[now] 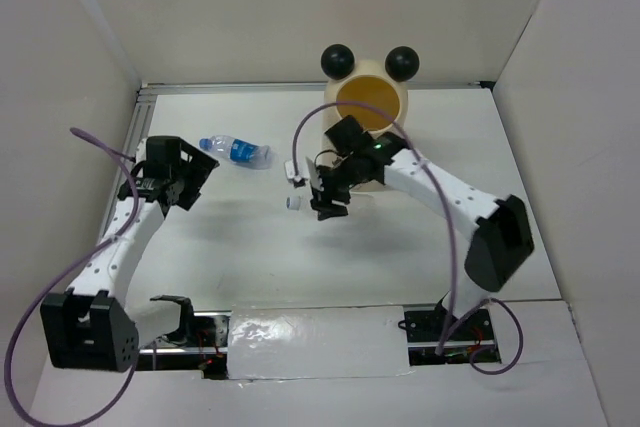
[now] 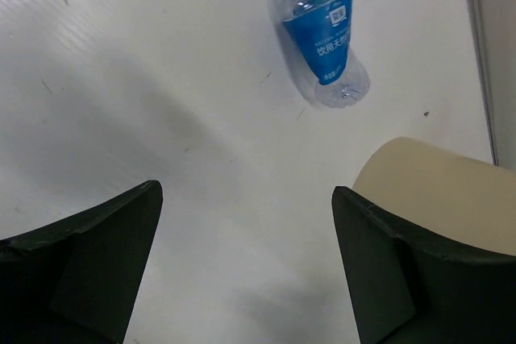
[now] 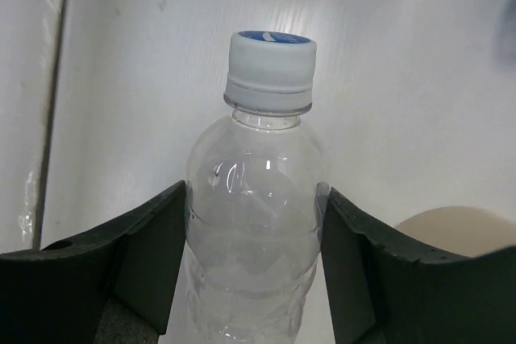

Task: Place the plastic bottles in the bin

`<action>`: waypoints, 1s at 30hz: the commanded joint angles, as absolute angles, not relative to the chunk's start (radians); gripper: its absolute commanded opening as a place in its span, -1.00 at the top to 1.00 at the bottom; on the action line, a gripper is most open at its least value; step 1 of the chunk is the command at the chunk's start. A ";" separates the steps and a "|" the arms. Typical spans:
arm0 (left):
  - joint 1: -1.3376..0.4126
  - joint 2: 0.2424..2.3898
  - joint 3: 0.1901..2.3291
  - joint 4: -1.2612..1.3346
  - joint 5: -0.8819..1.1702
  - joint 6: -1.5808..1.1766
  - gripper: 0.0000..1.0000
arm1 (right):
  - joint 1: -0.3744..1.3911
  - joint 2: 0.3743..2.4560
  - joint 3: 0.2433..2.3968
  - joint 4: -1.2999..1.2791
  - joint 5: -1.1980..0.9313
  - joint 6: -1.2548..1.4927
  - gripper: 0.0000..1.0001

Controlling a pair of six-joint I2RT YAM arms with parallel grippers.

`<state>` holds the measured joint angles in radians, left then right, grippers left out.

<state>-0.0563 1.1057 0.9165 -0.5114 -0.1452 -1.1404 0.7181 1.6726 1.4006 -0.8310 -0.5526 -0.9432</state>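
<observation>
My right gripper (image 3: 254,215) is shut on a clear bottle (image 3: 256,199) with no label and a white cap with a blue top. In the top view this gripper (image 1: 322,197) holds the bottle (image 1: 296,203) just left of and in front of the bin (image 1: 368,99). The bin is a cream cylinder, yellow inside, with two black ball ears. A clear bottle with a blue label (image 1: 237,151) lies on the table left of the bin. My left gripper (image 1: 203,177) is open and empty, short of that bottle (image 2: 321,31).
White walls enclose the table on the left, back and right. A metal rail (image 1: 140,117) runs along the left and back edges. The bin's cream side shows in the left wrist view (image 2: 439,187) and in the right wrist view (image 3: 455,230).
</observation>
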 commanded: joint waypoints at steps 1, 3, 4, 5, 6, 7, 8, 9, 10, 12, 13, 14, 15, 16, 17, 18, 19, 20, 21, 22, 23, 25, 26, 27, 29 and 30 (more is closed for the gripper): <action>-0.012 1.202 0.956 -0.416 0.052 -1.103 -0.98 | 0.672 1.513 1.515 -0.922 -0.853 -1.006 0.18; 0.002 1.256 0.989 -0.399 0.100 -1.132 -0.98 | 0.643 1.485 1.618 -0.922 -0.943 -0.994 0.18; 0.012 1.305 1.000 -0.388 0.113 -1.141 -0.98 | 0.628 1.474 1.656 -0.922 -0.980 -0.983 0.18; 0.012 1.327 1.009 -0.373 0.136 -1.156 -0.98 | 0.612 1.474 1.725 -0.901 -1.018 -0.950 0.18; 0.012 1.344 1.022 -0.355 0.137 -1.166 -0.98 | 0.577 1.474 1.753 -0.879 -1.084 -0.936 0.22; 0.012 1.371 1.022 -0.341 0.146 -1.175 -0.98 | 0.556 1.464 1.770 -0.839 -1.112 -0.908 0.22; 0.012 1.384 1.031 -0.328 0.146 -1.189 -0.98 | 0.537 1.454 1.784 -0.746 -1.138 -0.852 0.22; 0.012 1.396 1.043 -0.328 0.146 -1.189 -0.98 | 0.496 1.454 1.784 -0.695 -1.178 -0.830 0.22; 0.012 1.410 1.043 -0.316 0.155 -1.189 -0.98 | 0.473 1.442 1.784 -0.648 -1.196 -0.830 0.18; 0.012 1.446 1.068 -0.304 0.146 -1.198 -0.98 | 0.415 1.442 1.752 -0.525 -1.207 -0.830 0.15; 0.012 1.460 1.080 -0.304 0.146 -1.198 -0.98 | 0.391 1.442 1.752 -0.509 -1.216 -0.856 0.13; 0.003 1.474 1.080 -0.295 0.146 -1.198 -0.98 | 0.365 1.460 1.752 -0.494 -1.239 -0.870 0.10; 0.003 1.489 1.095 -0.295 0.146 -1.198 -0.98 | 0.336 1.494 1.764 -0.523 -1.274 -0.967 0.10; 0.003 1.517 1.107 -0.295 0.146 -1.198 -0.98 | 0.283 1.511 1.764 -0.550 -1.328 -1.035 0.10; 0.003 1.529 1.108 -0.295 0.146 -1.198 -0.98 | 0.259 1.526 1.764 -0.560 -1.348 -1.073 0.10; -0.008 1.540 1.118 -0.295 0.146 -1.198 -0.98 | 0.235 1.552 1.764 -0.543 -1.373 -1.118 0.06; -0.008 1.549 1.118 -0.295 0.132 -1.198 -0.98 | 0.192 1.569 1.764 -0.543 -1.414 -1.136 0.04; -0.017 1.563 1.118 -0.295 0.132 -1.207 -0.98 | 0.178 1.586 1.764 -0.543 -1.414 -1.153 0.01; -0.017 1.563 1.118 -0.295 0.121 -1.207 -0.98 | 0.152 1.627 1.785 -0.552 -1.428 -1.176 -0.07; -0.017 1.577 1.118 -0.295 0.121 -1.207 -0.98 | 0.141 1.650 1.798 -0.577 -1.452 -1.205 -0.11; -0.017 1.592 1.129 -0.285 0.112 -1.207 -0.98 | 0.129 1.672 1.810 -0.615 -1.462 -1.253 -0.15; -0.026 1.611 1.140 -0.285 0.103 -1.216 -0.98 | 0.111 1.718 1.821 -0.683 -1.471 -1.331 -0.26; -0.038 1.611 1.153 -0.285 0.092 -1.216 -0.98 | 0.100 1.718 1.831 -0.695 -1.480 -1.331 -0.42; -0.038 1.636 1.163 -0.285 0.083 -1.216 -0.98 | 0.100 1.729 1.832 -0.715 -1.491 -1.345 -0.99; -0.060 1.646 1.193 -0.275 0.060 -1.227 -0.98 | 0.089 1.707 1.841 -0.761 -1.515 -1.345 -1.00; -0.060 1.663 1.203 -0.264 0.049 -1.227 -0.98 | 0.078 1.694 1.850 -0.778 -1.525 -1.345 -1.00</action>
<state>-0.0437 1.6463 1.1397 -0.3119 0.0891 -1.2095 0.0937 1.7550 1.7721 -0.6956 -1.4242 -1.2797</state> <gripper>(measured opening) 0.990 0.996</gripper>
